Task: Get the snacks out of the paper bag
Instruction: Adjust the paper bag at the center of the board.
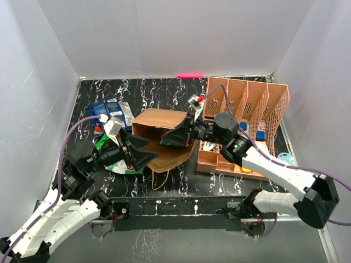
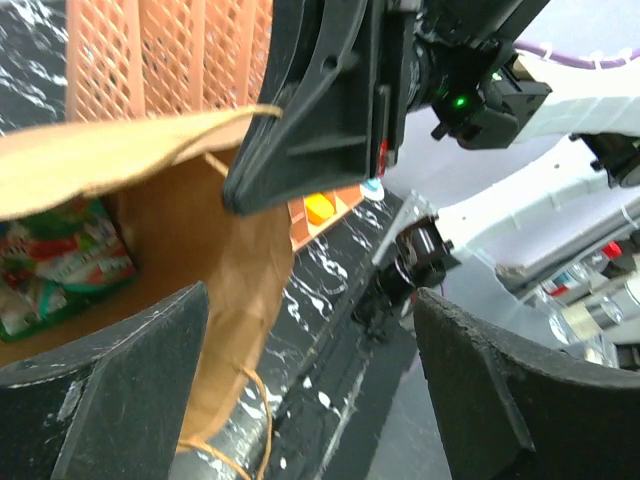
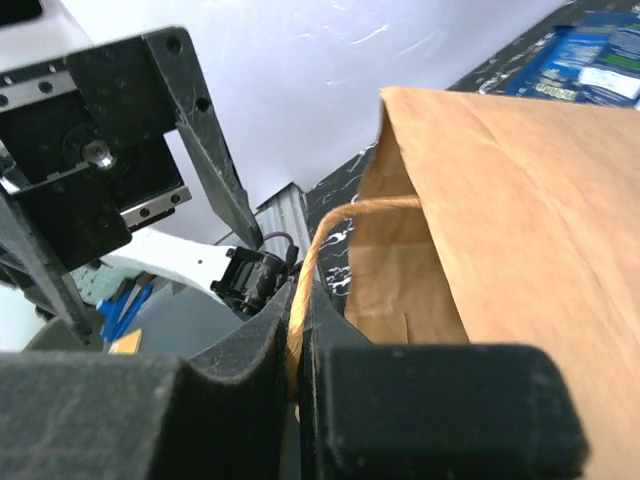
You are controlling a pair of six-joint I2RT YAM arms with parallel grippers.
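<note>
The brown paper bag (image 1: 159,127) lies on its side mid-table, mouth toward the near right. My right gripper (image 1: 184,135) is shut on its twisted paper handle (image 3: 312,262), seen pinched between the fingers in the right wrist view (image 3: 303,300). My left gripper (image 1: 145,153) is open at the bag's mouth (image 2: 235,300), with the bag's wall edge between its spread fingers and nothing gripped (image 2: 310,385). A green and red snack packet (image 2: 60,265) lies inside the bag. Blue packets (image 1: 111,112) and a green packet (image 1: 104,143) lie on the table left of the bag.
The peach lattice basket (image 1: 249,107) stands right of the bag, small items in its front compartments; it also shows in the left wrist view (image 2: 170,50). The bag's other handle (image 1: 159,176) trails toward the near edge. White walls enclose the black marbled table (image 1: 164,93).
</note>
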